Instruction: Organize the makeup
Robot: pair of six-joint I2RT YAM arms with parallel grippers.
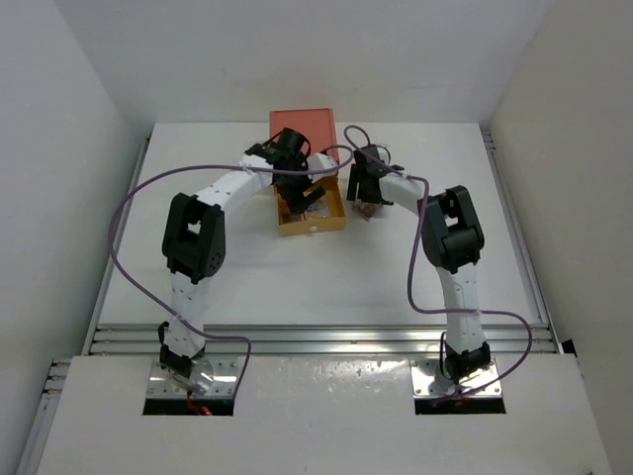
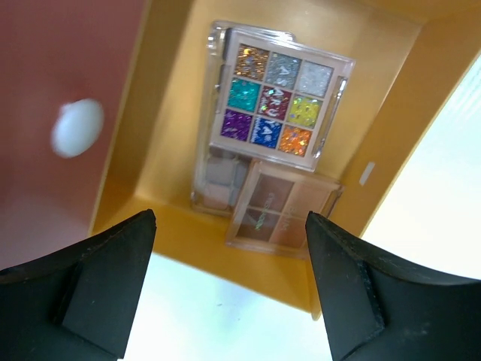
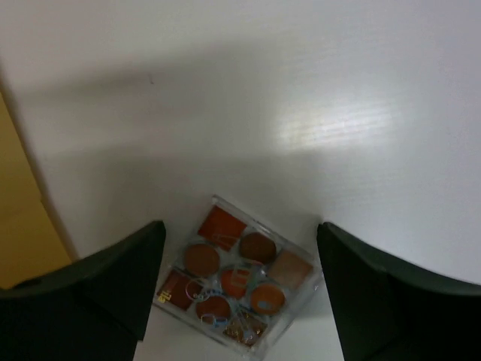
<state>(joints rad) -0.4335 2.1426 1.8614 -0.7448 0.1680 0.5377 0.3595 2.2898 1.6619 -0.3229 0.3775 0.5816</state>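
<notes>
Left gripper [image 2: 231,226] hangs right over the pulled-out yellow drawer [image 2: 161,113], fingers spread wide and gripping nothing. Down in that drawer lies a glitter palette [image 2: 276,98] with nine bright pans, resting on a clear case [image 2: 216,184], and a smaller brown palette [image 2: 279,212] sits just beside it, overlapping its near edge. Behind the drawer is the red box with its white knob [image 2: 77,128]. To the right, the right gripper [image 3: 240,229] hovers low over the white table [image 3: 316,90], fingers apart too, nothing clamped. Below that gap lies a square orange-brown palette [image 3: 237,289], flat on the table and outside the drawer, whose yellow edge shows at the left. From above, both arms reach in toward the red box [image 1: 302,124] at the far middle of the table.
</notes>
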